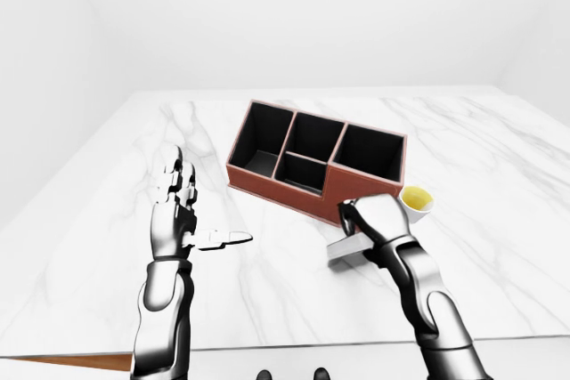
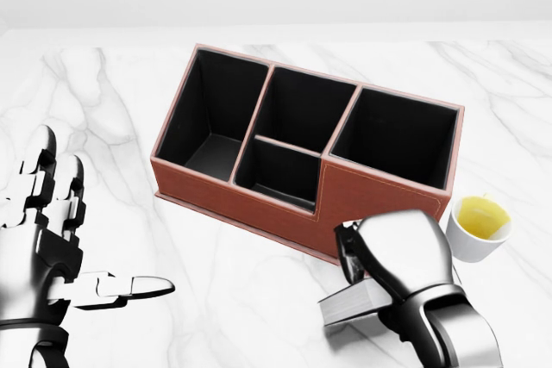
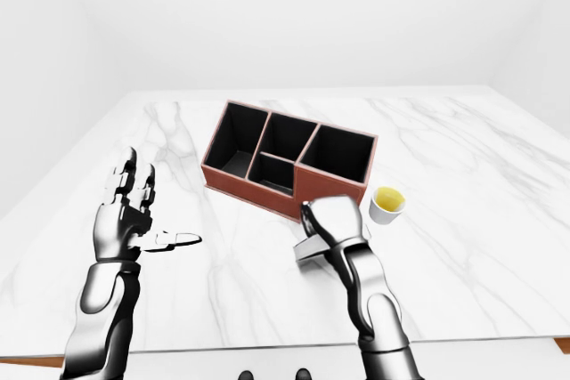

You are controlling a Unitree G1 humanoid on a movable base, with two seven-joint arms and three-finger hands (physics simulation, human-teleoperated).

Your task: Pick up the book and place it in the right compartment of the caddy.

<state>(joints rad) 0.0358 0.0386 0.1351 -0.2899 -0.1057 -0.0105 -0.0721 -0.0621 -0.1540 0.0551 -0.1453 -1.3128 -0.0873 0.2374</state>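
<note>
The right hand (image 2: 405, 256) sits on top of the book (image 2: 355, 299), which lies flat on the table (image 2: 259, 299) just below the caddy (image 2: 259, 204) in the head view. The book's long axis runs roughly left to right beneath the palm, its pale page edge showing on the hand's left side. The fingers (image 2: 349, 243) curl down over the far edge of the book, apparently clenched around it, though the contact on the underside is hidden by the hand itself.

From those fingers, the right compartment (image 2: 392, 135) lies directly beyond, up and slightly right, past the caddy's tall brown wall. The lift therefore looks high: up, over the wall, then down. A small cup (image 2: 479, 226) of yellow liquid stands just to the right of the hand and could be knocked.

The left hand (image 1: 174, 211) hovers well to the left, fingers spread and released, holding nothing; it is much farther from the book.
</note>
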